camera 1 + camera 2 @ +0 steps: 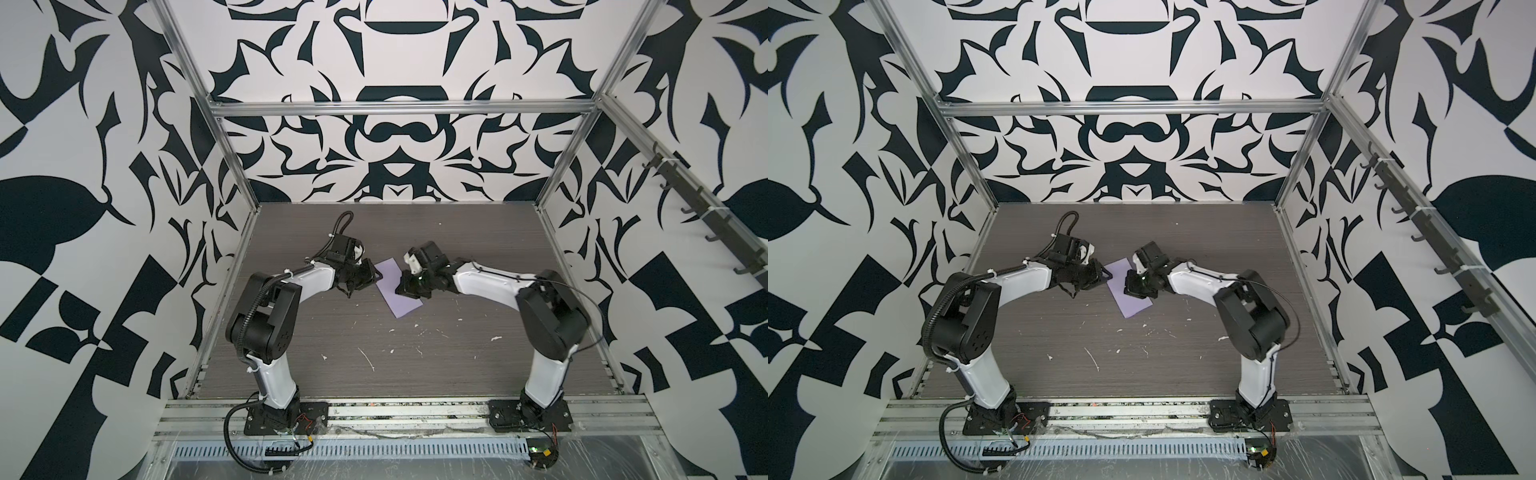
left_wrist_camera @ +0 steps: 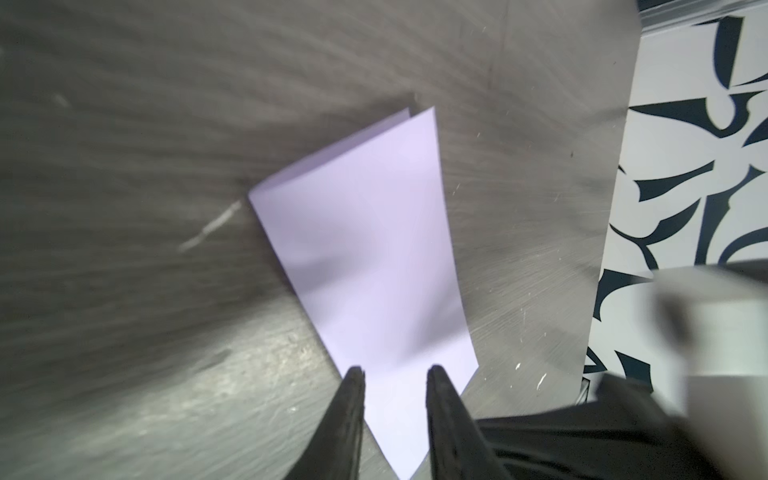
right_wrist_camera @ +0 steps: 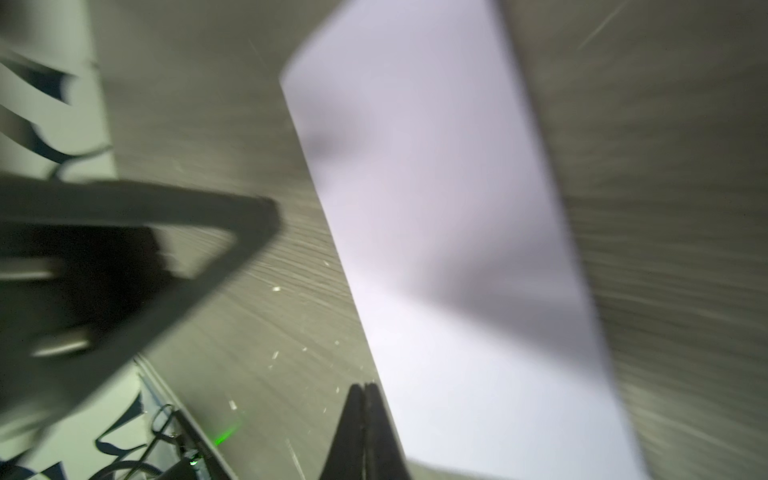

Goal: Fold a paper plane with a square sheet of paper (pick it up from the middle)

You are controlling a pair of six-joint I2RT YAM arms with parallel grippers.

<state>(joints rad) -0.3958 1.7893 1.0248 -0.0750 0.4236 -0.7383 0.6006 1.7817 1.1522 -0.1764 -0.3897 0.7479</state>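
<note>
The square sheet of paper point(image 1: 390, 286) point(image 1: 1131, 303) lies on the grey table, folded in half into a long lilac rectangle. Its two layers gape slightly at one end in the left wrist view point(image 2: 374, 257). My left gripper point(image 1: 378, 274) point(image 1: 1109, 274) hovers at the rectangle's far-left corner. It is open point(image 2: 395, 372), with a narrow gap and only the paper below showing between its fingers. My right gripper point(image 1: 400, 291) point(image 1: 1128, 291) is low over the paper's middle. It is shut point(image 3: 365, 386), its tips at the long edge of the paper point(image 3: 436, 208). No paper plane shows.
Small white flecks point(image 1: 368, 359) dot the wood-grain table point(image 1: 478, 257) in front of the paper. Aluminium frame posts and patterned walls close in the left, right and back sides. A metal rail point(image 1: 395, 409) carrying both arm bases runs along the front.
</note>
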